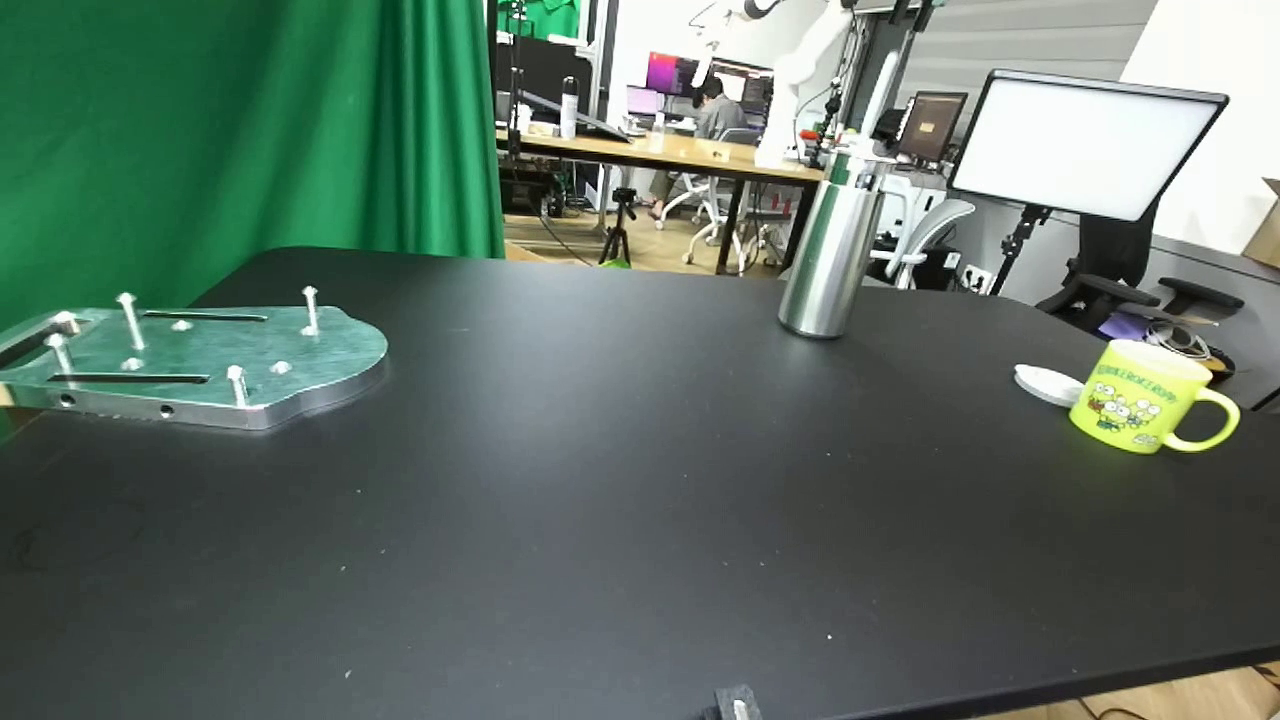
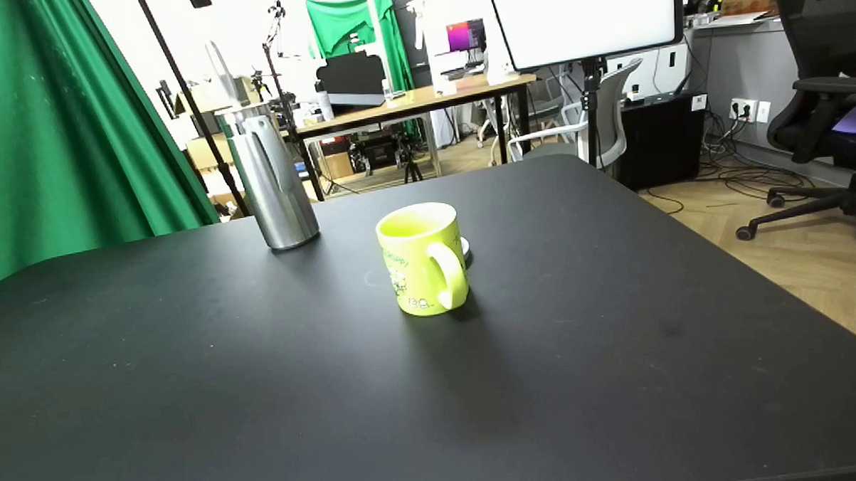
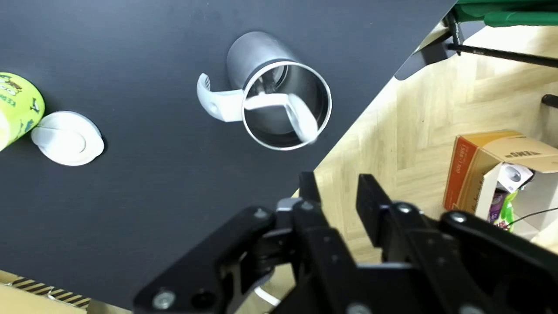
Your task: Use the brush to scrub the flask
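Though the head of the white-handled brush [image 3: 301,117] is hard to make out inside the tall, shiny silver metal flask [image 3: 253,56], the smooth shaft rises from the round mouth roughly along the flask's long axis in both exterior views. The flask stands upright on the matte black table [image 3: 152,213], its curved white side handle [image 3: 223,104] pointing left in the wrist view. There, the squat yellow-green mug [image 3: 21,104] is cut off; the black gripper [image 3: 338,185] has its jaws apart.
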`<state>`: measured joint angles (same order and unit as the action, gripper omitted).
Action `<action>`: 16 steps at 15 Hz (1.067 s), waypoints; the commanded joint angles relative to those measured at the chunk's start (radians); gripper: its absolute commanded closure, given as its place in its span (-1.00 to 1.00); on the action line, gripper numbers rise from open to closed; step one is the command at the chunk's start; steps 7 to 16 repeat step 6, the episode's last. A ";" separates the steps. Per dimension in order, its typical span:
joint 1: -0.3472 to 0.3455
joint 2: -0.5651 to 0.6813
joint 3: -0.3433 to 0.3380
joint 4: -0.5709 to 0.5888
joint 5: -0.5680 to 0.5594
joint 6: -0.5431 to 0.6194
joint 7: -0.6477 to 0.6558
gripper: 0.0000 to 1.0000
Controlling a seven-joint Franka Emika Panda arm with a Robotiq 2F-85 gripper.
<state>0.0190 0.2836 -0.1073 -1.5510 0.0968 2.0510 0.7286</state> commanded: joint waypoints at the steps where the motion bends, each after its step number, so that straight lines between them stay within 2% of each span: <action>1: -0.004 -0.020 0.003 -0.027 -0.025 -0.006 0.021 -0.23; 3: -0.009 0.000 0.008 -0.006 -0.013 -0.005 0.003 -0.47; 4: -0.009 0.001 0.008 -0.008 -0.015 -0.004 0.001 -0.12; 6: -0.009 0.004 0.009 -0.008 -0.015 -0.004 0.001 -0.41; 16: -0.009 0.004 0.009 -0.008 -0.015 -0.004 0.001 -0.41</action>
